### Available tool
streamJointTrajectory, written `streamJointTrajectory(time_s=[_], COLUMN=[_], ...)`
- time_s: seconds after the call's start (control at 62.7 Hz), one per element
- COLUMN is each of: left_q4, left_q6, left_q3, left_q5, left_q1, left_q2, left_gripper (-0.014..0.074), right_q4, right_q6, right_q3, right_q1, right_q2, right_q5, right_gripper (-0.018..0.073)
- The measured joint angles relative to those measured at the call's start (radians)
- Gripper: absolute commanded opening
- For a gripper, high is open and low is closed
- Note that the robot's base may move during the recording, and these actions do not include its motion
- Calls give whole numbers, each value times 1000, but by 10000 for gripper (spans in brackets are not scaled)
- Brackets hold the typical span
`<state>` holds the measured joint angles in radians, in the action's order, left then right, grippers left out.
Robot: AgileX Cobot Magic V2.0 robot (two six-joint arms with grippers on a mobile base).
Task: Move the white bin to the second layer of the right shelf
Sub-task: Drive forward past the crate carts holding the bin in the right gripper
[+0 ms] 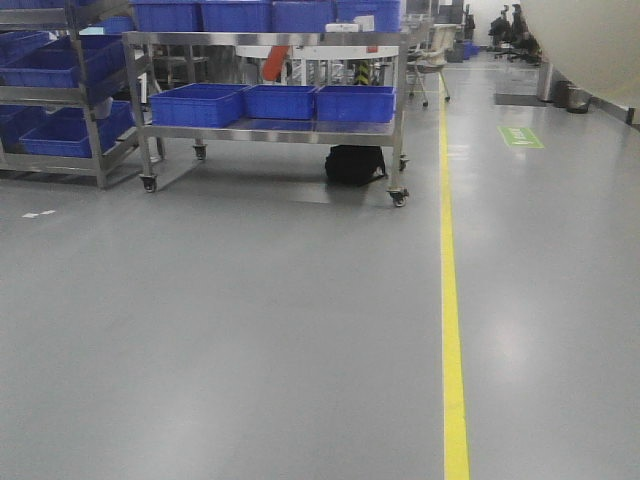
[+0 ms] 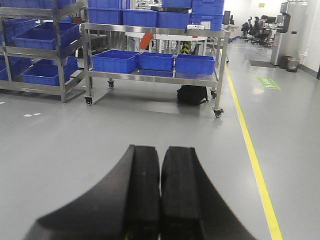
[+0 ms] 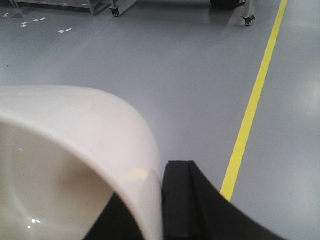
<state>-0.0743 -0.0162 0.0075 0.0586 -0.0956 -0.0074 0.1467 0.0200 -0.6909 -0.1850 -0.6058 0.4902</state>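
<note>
Clamping the white bin (image 3: 75, 150) by its rim, the right gripper (image 3: 155, 200) holds it well short of the steel cart (image 1: 270, 130); the left gripper (image 2: 160, 200) is closed and empty. The pick-up looks done; shelving is left.

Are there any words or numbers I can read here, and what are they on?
Nothing can be read for sure.
On the green floor sign: white marks, too blurred.
On the small yellow sign far back: too small.
On the white bin and the blue crates: no writing shows.
</note>
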Motion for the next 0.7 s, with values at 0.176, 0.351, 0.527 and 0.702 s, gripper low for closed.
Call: streamJointTrajectory(time_s=[0.176, 0.351, 0.527, 0.702], left_q4=[0, 0, 0, 0], left_q6=[0, 0, 0, 0], left_q3=[0, 0, 0, 0], left_q5=[0, 0, 0, 0], left_q1=[0, 0, 0, 0], left_q2=[0, 0, 0, 0], left_gripper=[85, 85, 85, 85], right_q4=[0, 0, 0, 0], right_q6=[0, 0, 0, 0], right_q3=[0, 0, 0, 0], right_q1=[0, 0, 0, 0], right_q2=[0, 0, 0, 0], right_q5=[0, 0, 0, 0], right_gripper=[55, 55, 55, 55])
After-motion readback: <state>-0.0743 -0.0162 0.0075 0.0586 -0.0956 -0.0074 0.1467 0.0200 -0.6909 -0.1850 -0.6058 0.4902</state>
